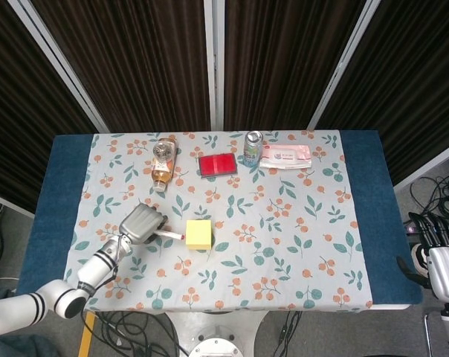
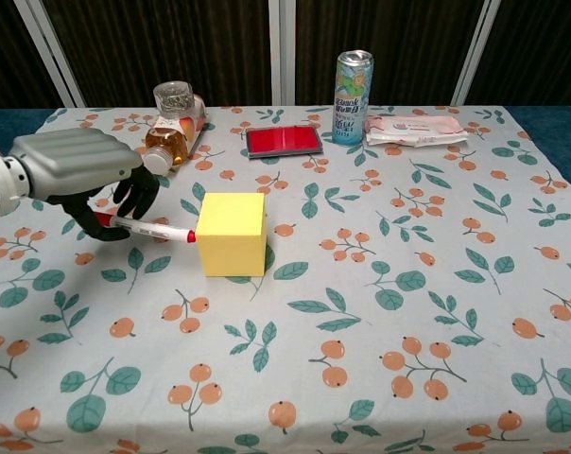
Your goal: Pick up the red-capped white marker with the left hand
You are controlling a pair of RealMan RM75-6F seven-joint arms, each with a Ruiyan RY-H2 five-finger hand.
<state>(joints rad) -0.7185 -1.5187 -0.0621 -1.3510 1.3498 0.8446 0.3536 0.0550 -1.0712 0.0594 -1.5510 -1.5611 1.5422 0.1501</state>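
The red-capped white marker (image 2: pixel 148 228) lies nearly level just over the cloth, pointing right. My left hand (image 2: pixel 82 168) covers its left end, with dark fingers (image 2: pixel 134 197) curled around the barrel and holding it. The marker's red right tip stops just short of a yellow cube (image 2: pixel 232 234). In the head view, the left hand (image 1: pixel 143 223) grips the marker (image 1: pixel 170 236) at the table's left front, beside the cube (image 1: pixel 198 234). My right hand (image 1: pixel 436 256) hangs off the table's right edge, fingers apart and holding nothing.
Along the far edge lie a tipped amber bottle (image 2: pixel 170 121), a red flat case (image 2: pixel 284 141), an upright drink can (image 2: pixel 353 84) and a wipes packet (image 2: pixel 413 130). The floral cloth (image 2: pixel 389 284) covers the table.
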